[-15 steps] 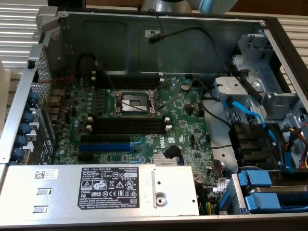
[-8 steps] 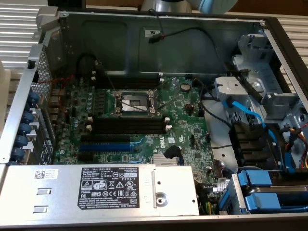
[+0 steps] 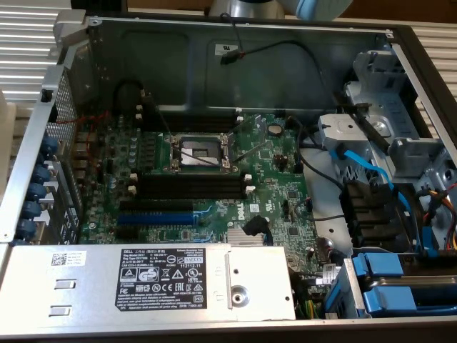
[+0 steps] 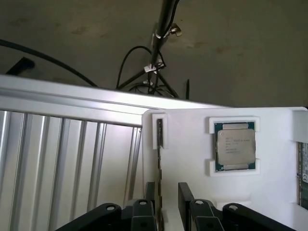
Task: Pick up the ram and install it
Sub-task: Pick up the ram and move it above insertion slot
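1. Exterior view: an open computer case (image 3: 235, 43) is seen on a ribbed metal top. On its motherboard (image 3: 278, 193), the black memory slots (image 3: 191, 187) are unfilled, their white end clips visible.
2. Wrist view: the gripper (image 4: 167, 188) is held parted and nothing is gripped. The ram (image 4: 159, 139) stands on edge in a white holder (image 4: 274, 192), between the jaws but nearer one finger.
3. Judged from this, the grip is best centred and closed squarely on the flat faces.
4. A processor (image 4: 234, 146) is seated nearby in the holder. Beyond the slatted aluminium surface (image 4: 62, 168), a bare floor (image 4: 250, 48) with cables is seen.
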Controlling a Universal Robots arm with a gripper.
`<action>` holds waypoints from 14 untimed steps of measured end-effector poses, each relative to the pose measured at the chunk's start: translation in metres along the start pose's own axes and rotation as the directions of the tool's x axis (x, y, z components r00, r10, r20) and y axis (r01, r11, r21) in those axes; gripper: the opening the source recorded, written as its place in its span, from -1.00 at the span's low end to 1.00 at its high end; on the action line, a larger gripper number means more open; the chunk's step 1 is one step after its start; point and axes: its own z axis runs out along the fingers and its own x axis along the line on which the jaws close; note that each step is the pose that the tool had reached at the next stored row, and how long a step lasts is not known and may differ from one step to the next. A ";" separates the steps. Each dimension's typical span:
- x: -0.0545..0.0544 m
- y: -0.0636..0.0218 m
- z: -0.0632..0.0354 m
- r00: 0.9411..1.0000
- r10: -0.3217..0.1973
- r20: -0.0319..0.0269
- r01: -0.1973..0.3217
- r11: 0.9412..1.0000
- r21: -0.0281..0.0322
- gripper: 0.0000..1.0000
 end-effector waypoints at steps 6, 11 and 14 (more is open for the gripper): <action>0.001 0.0000 0.0085 1.000 0.000 0.004 0.000 1.000 -0.024 -0.34; 0.002 0.0000 0.0176 1.000 -0.001 0.005 0.001 0.999 -0.034 -0.34; 0.002 -0.0001 0.0225 1.000 -0.001 0.006 0.001 0.999 -0.040 -0.34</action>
